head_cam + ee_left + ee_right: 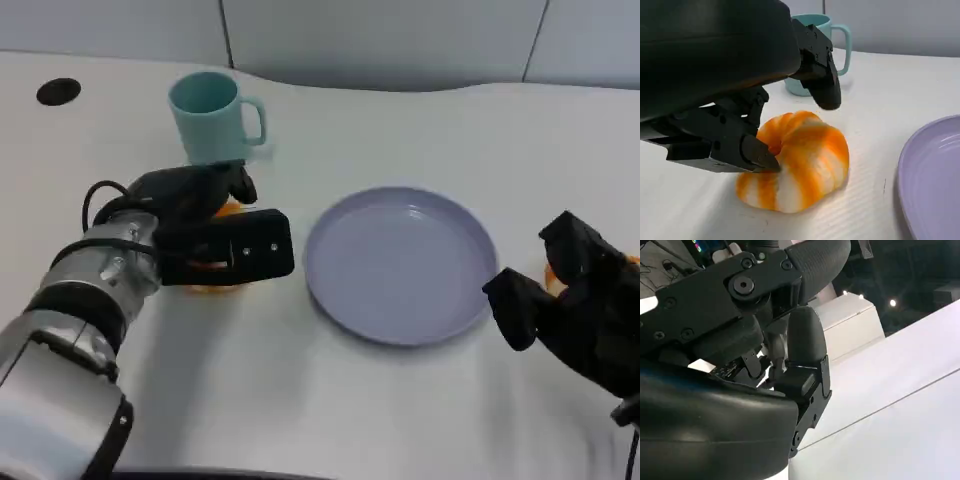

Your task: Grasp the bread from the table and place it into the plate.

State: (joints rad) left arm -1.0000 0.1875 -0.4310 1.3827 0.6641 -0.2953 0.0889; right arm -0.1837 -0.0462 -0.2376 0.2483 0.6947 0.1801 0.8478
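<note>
From the head camera you see the left robot hand [215, 235] lying over the bread [226, 210] on the white surface [400, 400], just in front of the light blue mug [208, 116]. Only slivers of orange show past the black fingers. The lavender plate [400, 262] sits just to the right of that hand, with nothing in it. Your right robot hand [570, 300] hovers by the plate's right edge, fingers curled inward with nothing in them; a bit of orange shows behind it, too hidden to identify.

In the left wrist camera you see the bread [800, 162], an orange-and-white twisted bun, resting on the surface. One finger [747, 150] touches its side and another [822, 80] arches above it; you cannot tell whether the grip has closed. The mug [827, 35] stands behind, and the plate's rim [932, 180] is near the bun but apart from it.

In the right wrist camera the right robot hand [800, 355] has its fingers folded in, holding nothing.
</note>
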